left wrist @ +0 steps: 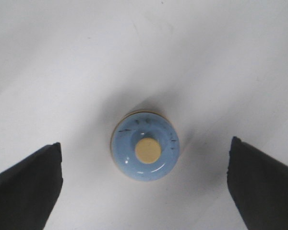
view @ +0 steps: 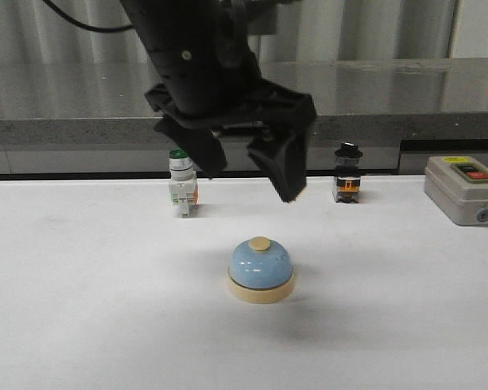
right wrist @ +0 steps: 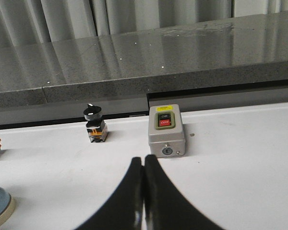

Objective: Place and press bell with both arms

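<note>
The small light-blue dome-shaped bell [view: 260, 270] with cream base sits on the white surface [view: 81, 325]. Above it hangs the black left hand [view: 256, 172], spread wide and empty. The right hand [right wrist: 143, 191], fingers pressed together, grips nothing, facing a grey box [right wrist: 166, 130].

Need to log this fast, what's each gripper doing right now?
Left gripper: open, empty, above the bell.
Right gripper: closed, holding nothing.
</note>
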